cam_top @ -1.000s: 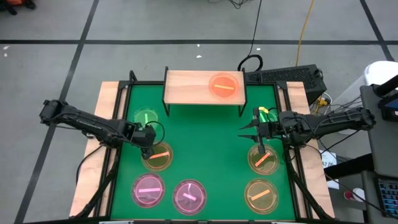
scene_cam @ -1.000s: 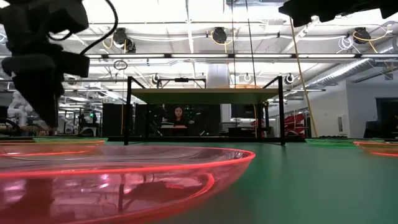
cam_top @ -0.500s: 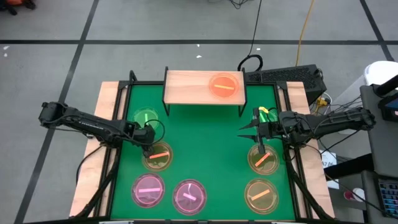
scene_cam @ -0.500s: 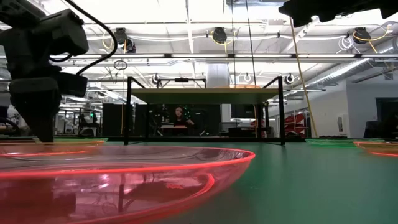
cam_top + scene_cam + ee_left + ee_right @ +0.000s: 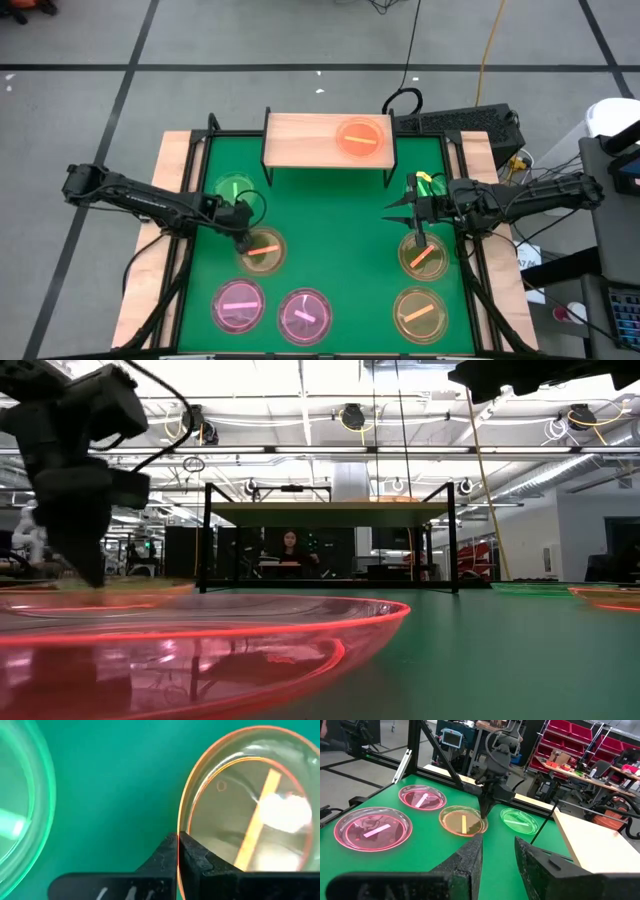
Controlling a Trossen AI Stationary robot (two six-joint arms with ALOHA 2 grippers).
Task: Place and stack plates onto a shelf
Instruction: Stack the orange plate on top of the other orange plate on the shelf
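At the table's near edge lie two pink plates point(image 5: 238, 304), point(image 5: 304, 316) at about seven and six o'clock, and an amber plate point(image 5: 419, 316) at five o'clock; in the low view the nearest pink rim fills the foreground and hides much of the mat behind it.

Farther in, the left arm reaches from nine o'clock, its wrist bent down so the left gripper point(image 5: 247, 243) stands nearly upright; its fingers point(image 5: 165, 860) are pinched tight on the rim of an amber plate point(image 5: 263, 252), whose edge runs between them while its far side is cut off in the wrist view; whether the plate is off the mat cannot be told.

A green plate point(image 5: 234, 189) lies just beyond, at ten o'clock.

Opposite, the right arm comes in from three o'clock; the right gripper point(image 5: 420, 236) is held nearly level, high over bare mat beyond another amber plate point(image 5: 424, 256), fingers point(image 5: 465, 865) narrowly parted and holding nothing; a green plate point(image 5: 428, 184) beside it is mostly hidden by the arm.

At twelve o'clock stands the shelf point(image 5: 300, 139), with one orange plate point(image 5: 361, 139) on its right half.
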